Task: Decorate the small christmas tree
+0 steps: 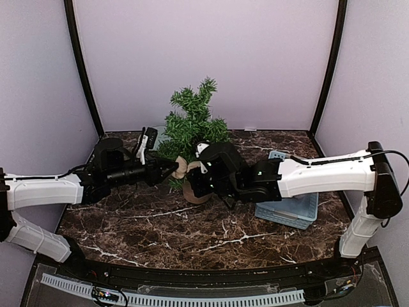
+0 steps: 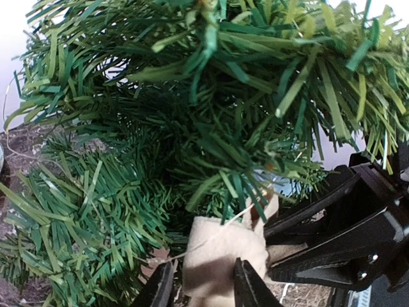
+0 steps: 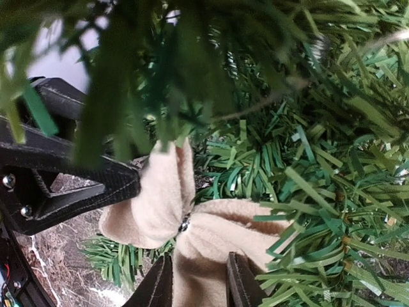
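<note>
Status: small christmas tree (image 1: 192, 125) stands at centre-far of the dark marble table (image 1: 160, 224). Its tan stump base (image 1: 193, 194) is just near of the lowest branches, btwn the two arms. Both arms reach in from either side & meet at the tree's lower near side: my left gripper (image 2: 204, 286) from the left, my right gripper (image 3: 195, 284) from the right, tips very close to each other. Btwn them is a beige bow (image 3: 204, 240), soft fabric w/ a small metal bead at its knot, tucked up against the lower branches. On right wrist cam I see the right fingers (image 3: 239, 281) part open around one tail of the bow, fabric filling the whole gap btwn them. On left wrist cam another bit of the beige fabric sits btwn the left fingers (image 2: 249, 288). It touches one finger, but there's a dark sliver by the other, so I can't tell if that side is really pinching or just sitting around it. Right wrist cam also shows a left finger tip lying against the bow's loop. Needles crowd both wrist views, so where the bow meets a branch is hidden. Pale blue basket (image 1: 297, 214) sits on the right part of the table, partly under the right forearm, apart from the tree.
</note>
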Controlling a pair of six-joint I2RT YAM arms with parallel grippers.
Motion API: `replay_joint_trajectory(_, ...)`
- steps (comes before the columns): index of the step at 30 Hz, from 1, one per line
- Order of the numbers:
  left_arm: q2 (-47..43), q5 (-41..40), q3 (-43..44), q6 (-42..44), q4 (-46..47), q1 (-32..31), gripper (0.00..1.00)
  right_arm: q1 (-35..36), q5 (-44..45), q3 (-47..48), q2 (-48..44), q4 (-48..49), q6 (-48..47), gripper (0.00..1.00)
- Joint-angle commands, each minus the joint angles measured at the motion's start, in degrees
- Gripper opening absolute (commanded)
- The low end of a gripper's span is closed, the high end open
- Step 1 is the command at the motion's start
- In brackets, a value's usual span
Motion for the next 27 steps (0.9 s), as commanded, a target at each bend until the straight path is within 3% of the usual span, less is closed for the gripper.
replay_joint_trajectory(1,-2.18,-0.25,0.84,0.39,0.74,-0.24,0.36,-0.1,-1.83,-2.15,-4.06,5.78,-0.54,0.33)
replay_joint_trajectory(11,-9.67,-2.07,-1.52,1.28,-3.39,-0.23,0.45,0.22,-5.51,-8.29,-11.67,11.39,-4.16,0.46)
replay_joint_trajectory(19,-13.82,-1.92,-5.51,-0.56,-4.3,-0.22,0.5,0.22,-10.01,-16.79,-22.24,11.68,-4.54,0.47)
replay_joint_trajectory(23,-15.6,-1.84,-7.11,-1.86,-4.72,-0.15,0.53,-2.01,-7.47,-20.53,-29.72,3.91,-0.73,0.49)
replay_joint_trajectory(27,-17.13,-3.55,-7.72,-3.71,-4.9,0.1,0.55,-11.65,-7.26,-23.79,-36.95,-6.6,4.86,0.49)
